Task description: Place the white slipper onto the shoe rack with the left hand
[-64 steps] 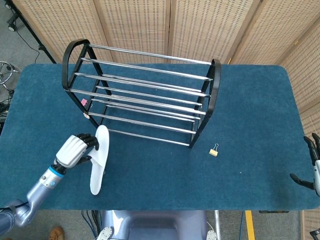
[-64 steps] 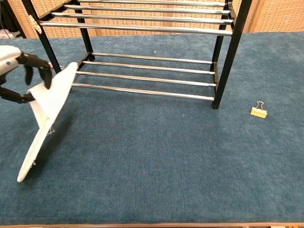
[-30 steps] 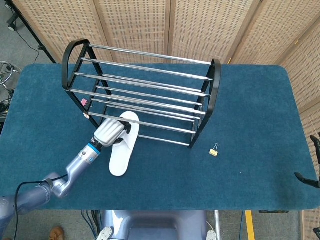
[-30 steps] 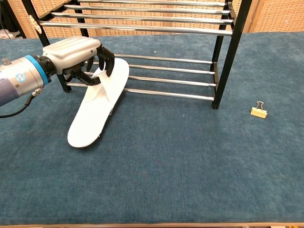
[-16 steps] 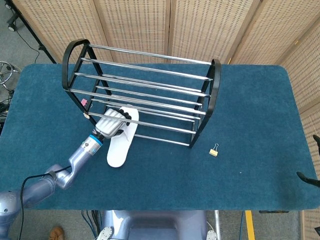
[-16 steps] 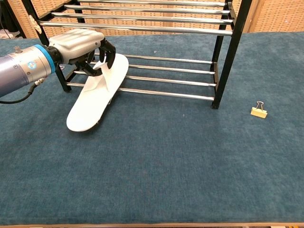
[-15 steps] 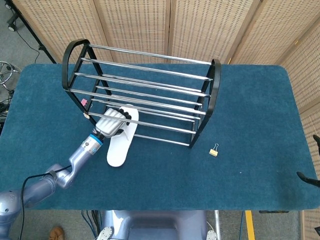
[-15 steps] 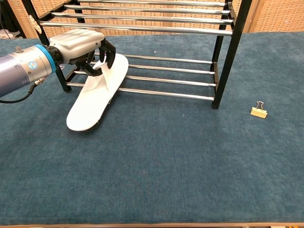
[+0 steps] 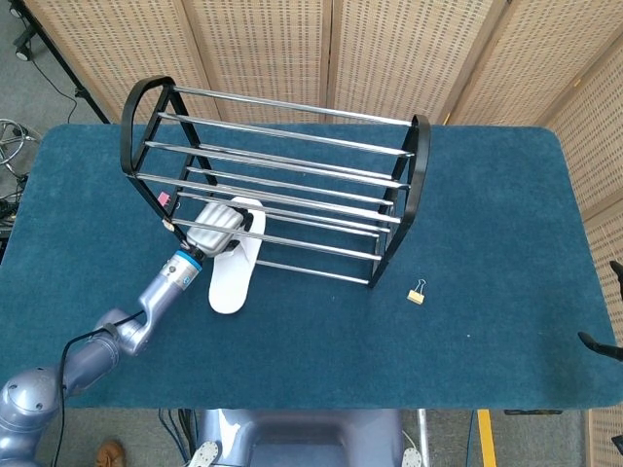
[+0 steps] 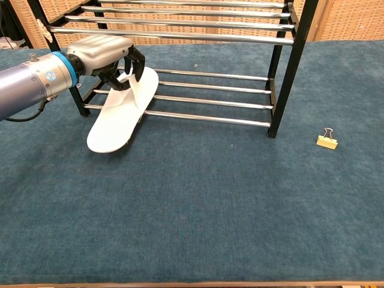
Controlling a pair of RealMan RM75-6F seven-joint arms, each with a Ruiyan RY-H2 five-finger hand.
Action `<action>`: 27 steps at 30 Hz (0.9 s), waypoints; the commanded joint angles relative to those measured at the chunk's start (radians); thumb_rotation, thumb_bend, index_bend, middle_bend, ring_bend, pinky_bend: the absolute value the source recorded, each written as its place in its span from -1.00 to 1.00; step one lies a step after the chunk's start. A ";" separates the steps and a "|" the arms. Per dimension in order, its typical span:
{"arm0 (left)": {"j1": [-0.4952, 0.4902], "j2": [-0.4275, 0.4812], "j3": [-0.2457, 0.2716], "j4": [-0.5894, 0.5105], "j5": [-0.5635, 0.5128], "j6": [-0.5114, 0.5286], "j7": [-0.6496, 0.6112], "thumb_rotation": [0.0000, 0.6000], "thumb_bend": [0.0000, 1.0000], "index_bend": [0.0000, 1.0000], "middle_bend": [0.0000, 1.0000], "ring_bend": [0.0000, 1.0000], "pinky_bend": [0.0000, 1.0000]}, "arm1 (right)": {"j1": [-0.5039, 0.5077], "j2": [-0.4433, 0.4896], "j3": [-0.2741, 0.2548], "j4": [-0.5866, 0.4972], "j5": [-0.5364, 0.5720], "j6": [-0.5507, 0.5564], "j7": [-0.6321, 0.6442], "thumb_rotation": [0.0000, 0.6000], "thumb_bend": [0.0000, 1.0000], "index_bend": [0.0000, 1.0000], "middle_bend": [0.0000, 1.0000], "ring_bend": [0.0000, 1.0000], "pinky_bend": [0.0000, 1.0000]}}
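1. Chest view: left hand (image 10: 107, 53) gripped the slipper (image 10: 123, 111) by its strap.
2. Slipper's front lay on the rack's (image 10: 282, 63) bottom rails; its heel overhung the table (image 10: 210, 204).
3. Step judged: insertion. Next: push deeper, then release.
4. Right hand (image 9: 604, 342): open and empty.

Glossy chrome shoe rack (image 9: 292, 185) bars, matt white slipper (image 10: 123, 111), napped blue cloth.

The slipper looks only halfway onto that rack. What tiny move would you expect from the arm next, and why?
Probably a short push further in along the bottom shelf. The left hand holds the white slipper by its strap, and only its front lies over the lowest bars of the shoe rack; its heel sticks out in front of the rack over the blue table.
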 commanded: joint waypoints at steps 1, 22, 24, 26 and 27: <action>-0.017 -0.019 0.000 0.039 -0.004 -0.011 -0.013 1.00 0.05 0.37 0.07 -0.10 0.15 | 0.003 -0.002 0.001 0.002 0.002 -0.004 -0.003 1.00 -1.00 -1.00 -1.00 -1.00 -1.00; -0.121 -0.129 -0.004 0.257 -0.027 -0.097 -0.094 1.00 0.05 0.37 0.07 -0.10 0.15 | 0.019 -0.017 0.004 0.019 0.036 -0.042 -0.028 1.00 -1.00 -1.00 -1.00 -1.00 -1.00; -0.126 -0.133 -0.004 0.267 -0.028 -0.100 -0.098 1.00 0.05 0.37 0.07 -0.10 0.15 | 0.020 -0.018 0.004 0.020 0.038 -0.043 -0.028 1.00 -1.00 -1.00 -1.00 -1.00 -1.00; -0.131 -0.138 -0.004 0.278 -0.031 -0.103 -0.103 1.00 0.05 0.37 0.07 -0.10 0.15 | 0.020 -0.018 0.005 0.020 0.040 -0.044 -0.028 1.00 -1.00 -1.00 -1.00 -1.00 -1.00; -0.132 -0.139 -0.005 0.282 -0.031 -0.103 -0.104 1.00 0.05 0.37 0.07 -0.10 0.15 | 0.020 -0.018 0.005 0.021 0.041 -0.045 -0.027 1.00 -1.00 -1.00 -1.00 -1.00 -1.00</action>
